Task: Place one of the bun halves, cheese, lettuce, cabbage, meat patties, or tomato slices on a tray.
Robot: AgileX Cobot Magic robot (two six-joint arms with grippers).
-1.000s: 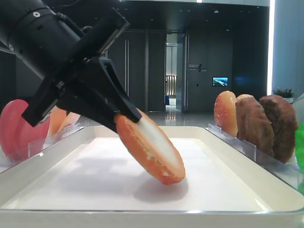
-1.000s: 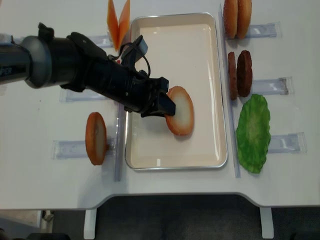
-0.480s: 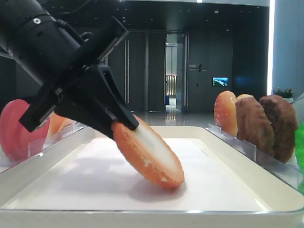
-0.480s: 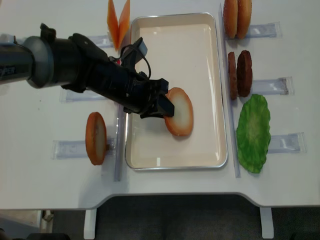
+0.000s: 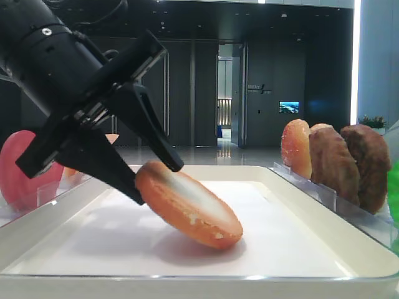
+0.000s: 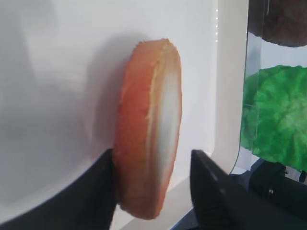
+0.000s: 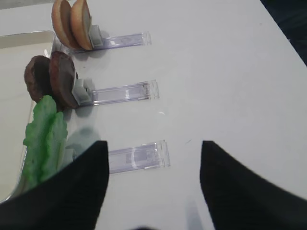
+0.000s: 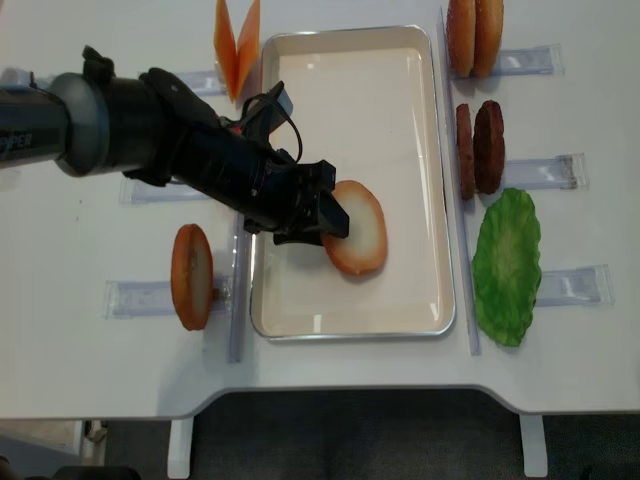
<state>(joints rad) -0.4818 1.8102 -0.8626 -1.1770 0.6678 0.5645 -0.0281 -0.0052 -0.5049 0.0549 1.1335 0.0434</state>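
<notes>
A bun half (image 5: 190, 212) leans at a low tilt on the white tray (image 5: 124, 240), pale face up and its lower edge on the liner. My left gripper (image 5: 154, 179) stands open around its raised edge. In the left wrist view one finger (image 6: 103, 191) lies against the brown side of the bun half (image 6: 148, 129), and the other finger (image 6: 211, 191) stands clear of the pale face. From above, the left gripper (image 8: 328, 228) reaches in over the left rim of the tray (image 8: 350, 90). My right gripper (image 7: 153, 143) is open over bare table.
Right of the tray stand two more bun halves (image 8: 474, 36), two meat patties (image 8: 480, 148) and lettuce (image 8: 507, 262) on clear holders (image 8: 550, 172). On the left are cheese slices (image 8: 237, 45) and a red tomato slice (image 8: 191, 276).
The left jaws have spread apart. The bun half has tipped lower towards the tray liner and moved slightly left.
</notes>
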